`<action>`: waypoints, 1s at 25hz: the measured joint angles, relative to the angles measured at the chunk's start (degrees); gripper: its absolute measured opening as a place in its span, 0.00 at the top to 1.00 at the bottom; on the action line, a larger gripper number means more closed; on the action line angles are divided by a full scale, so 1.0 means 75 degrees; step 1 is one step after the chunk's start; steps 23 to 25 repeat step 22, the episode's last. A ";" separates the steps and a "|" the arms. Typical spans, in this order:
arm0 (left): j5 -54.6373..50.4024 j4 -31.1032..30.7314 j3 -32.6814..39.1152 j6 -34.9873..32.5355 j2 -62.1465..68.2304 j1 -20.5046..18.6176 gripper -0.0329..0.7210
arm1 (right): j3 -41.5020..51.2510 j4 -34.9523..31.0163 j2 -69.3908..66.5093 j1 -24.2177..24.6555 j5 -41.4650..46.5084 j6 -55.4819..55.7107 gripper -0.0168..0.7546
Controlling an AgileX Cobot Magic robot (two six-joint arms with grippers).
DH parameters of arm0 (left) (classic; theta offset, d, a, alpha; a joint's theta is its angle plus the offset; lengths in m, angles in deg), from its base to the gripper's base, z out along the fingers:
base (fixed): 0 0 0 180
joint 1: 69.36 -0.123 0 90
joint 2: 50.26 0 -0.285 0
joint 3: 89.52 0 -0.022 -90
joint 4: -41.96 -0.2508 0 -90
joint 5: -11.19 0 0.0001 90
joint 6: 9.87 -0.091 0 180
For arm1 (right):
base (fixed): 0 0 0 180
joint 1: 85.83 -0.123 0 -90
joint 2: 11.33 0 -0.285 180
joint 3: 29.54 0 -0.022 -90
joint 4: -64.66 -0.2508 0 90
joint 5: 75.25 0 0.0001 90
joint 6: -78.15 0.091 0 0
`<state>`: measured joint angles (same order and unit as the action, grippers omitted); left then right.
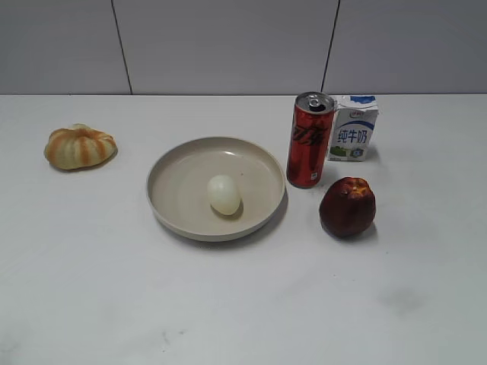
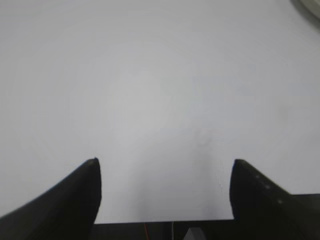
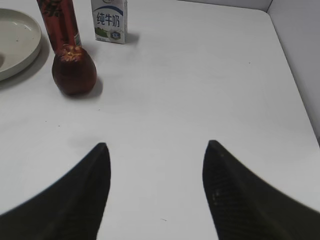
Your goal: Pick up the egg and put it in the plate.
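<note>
The pale egg (image 1: 224, 195) lies inside the beige plate (image 1: 176, 199), a little right of its middle, in the exterior view. The plate's rim also shows at the left edge of the right wrist view (image 3: 30, 47) and as a sliver at the top right of the left wrist view (image 2: 311, 10). Neither gripper shows in the exterior view. My left gripper (image 2: 165, 161) is open and empty over bare table. My right gripper (image 3: 156, 144) is open and empty over bare table, to the right of the plate.
A ribbed orange-and-cream bread roll lies at the far left. A red can (image 1: 310, 140), a milk carton (image 1: 353, 128) and a dark red apple (image 1: 348, 206) stand right of the plate. The table's right edge meets a wall (image 3: 300, 60).
</note>
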<state>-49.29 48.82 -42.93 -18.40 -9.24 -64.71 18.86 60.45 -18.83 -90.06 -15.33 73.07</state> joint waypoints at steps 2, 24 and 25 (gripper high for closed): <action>0.0064 0.0053 0.0137 -0.0008 -0.0549 0.0000 0.17 | 0.0000 0.0000 0.0000 0.0000 0.0000 0.0000 0.40; 0.0181 0.0108 0.0174 -0.0015 -0.4043 0.0000 0.19 | 0.0000 0.0000 0.0000 0.0000 0.0000 0.0000 0.40; 0.0181 0.0108 0.0174 -0.0015 -0.4043 0.0000 0.19 | 0.0000 0.0000 0.0000 0.0000 0.0000 0.0000 0.40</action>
